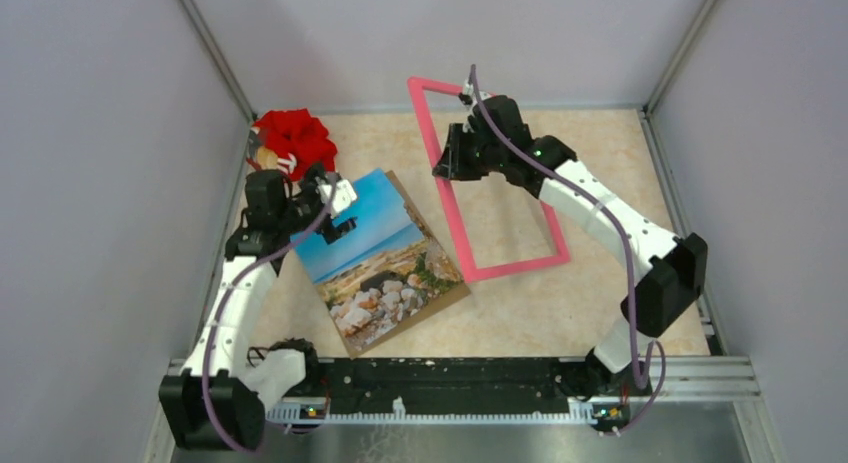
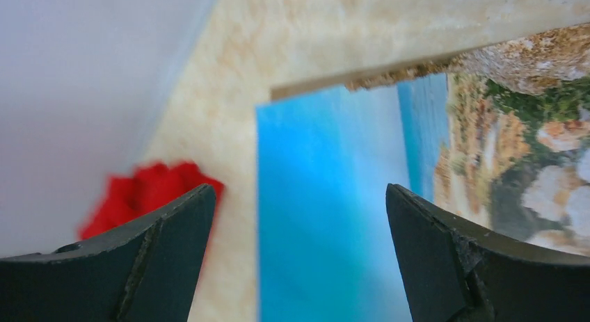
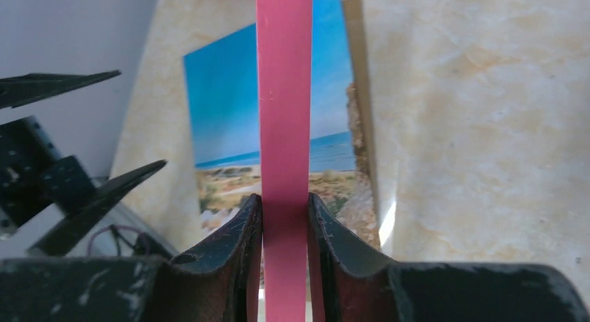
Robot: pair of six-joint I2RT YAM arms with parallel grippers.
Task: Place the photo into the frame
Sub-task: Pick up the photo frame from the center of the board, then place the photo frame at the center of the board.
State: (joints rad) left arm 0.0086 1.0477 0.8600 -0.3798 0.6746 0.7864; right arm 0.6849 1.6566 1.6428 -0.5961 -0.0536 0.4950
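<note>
The frame (image 1: 455, 223) is up on a slant at the right of the table (image 1: 520, 313): its near short rail is clear of the surface and its far end is lifted toward the back wall. The right claw (image 1: 447, 165) has it, pads pinched narrow across one long pink rail, which the wrist view shows running straight up between the fingers. I'd judge the frame light and stiff, but a rail that thin could swivel in a two-pad pinch, so a hold near the middle of a long side, as here, seems sensible. The photo (image 1: 375, 248) lies picture up to the left, its right corner close by the frame as seen from above, on a brown board (image 1: 450, 295) that peeks out along its near and right edges. The left claw (image 1: 340, 213) hangs over the sky-blue end, jaws as wide as they go and holding nothing; whether a tip touches the print I cannot tell. The print looks thin, light, bendy and probably slick, so lying flat it offers little to grab. Its left edge, where no board shows past it, seems the best place to slip a finger under. A red thing (image 1: 295, 138) sits in the far left corner. I can read no brand, label or writing anywhere.
</note>
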